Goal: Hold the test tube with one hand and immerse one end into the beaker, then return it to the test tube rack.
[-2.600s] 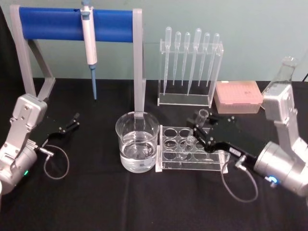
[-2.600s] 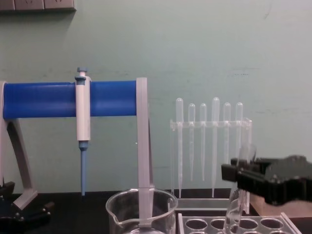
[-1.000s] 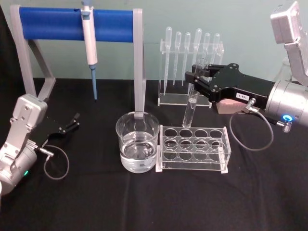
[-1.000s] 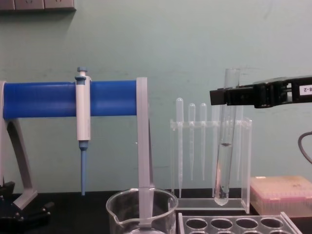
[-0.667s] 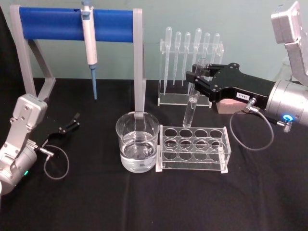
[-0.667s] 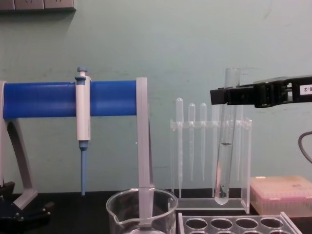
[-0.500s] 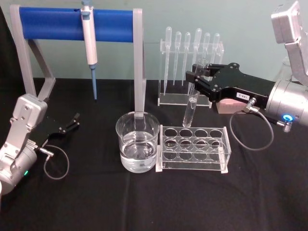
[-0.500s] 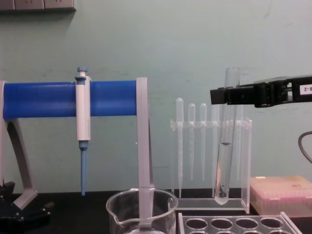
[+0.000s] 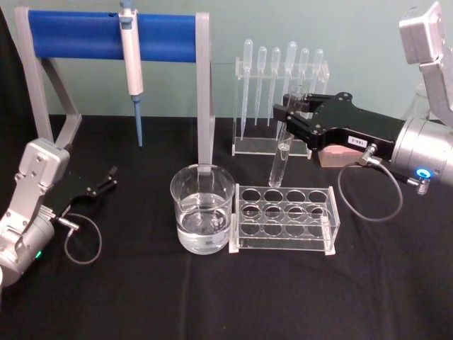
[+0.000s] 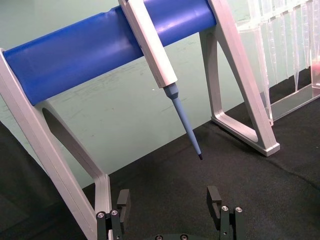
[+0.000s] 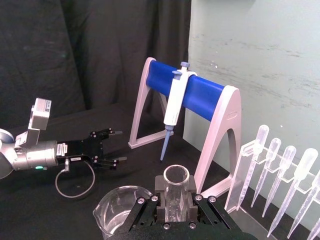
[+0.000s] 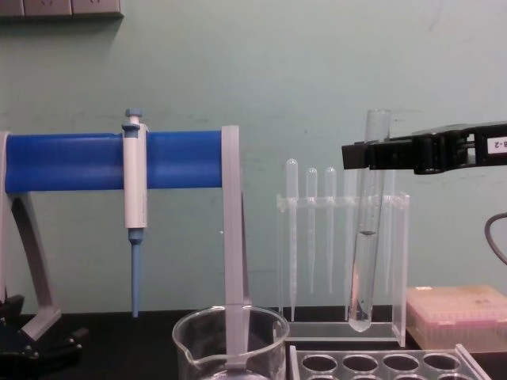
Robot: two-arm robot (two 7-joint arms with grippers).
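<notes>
One test tube (image 9: 282, 142) hung nearly upright above the single test tube rack (image 9: 283, 245), clear of it, right gripper (image 9: 286, 117) clamped near its rim, one beaker (image 9: 202, 212) of water just left, six pipettes (image 9: 280, 78) behind, left gripper (image 9: 107, 178) parked on the left, fingers spread, empty, black tablecloth (image 9: 212, 304), pale green wall (image 9: 354, 35).

The test tube (image 9: 280, 152) and the beaker (image 9: 202, 205) were seen to be of clear, glossy glass. The test tube rack (image 9: 283, 241) and the pipette rack (image 9: 272, 147) were of clear, smooth plastic, while the pipettes (image 9: 275, 78) were made of cloudy, translucent plastic. The right gripper (image 9: 284, 117) and the left gripper (image 9: 110, 178) were finished in matt black, the right wrist (image 9: 425, 152) in silvery satin metal. The table (image 9: 212, 297) was covered with matt black cloth, and the stand's bar (image 9: 78, 35) was coated in smooth, faintly shiny blue between legs (image 9: 205, 92) of matt grey plastic.
</notes>
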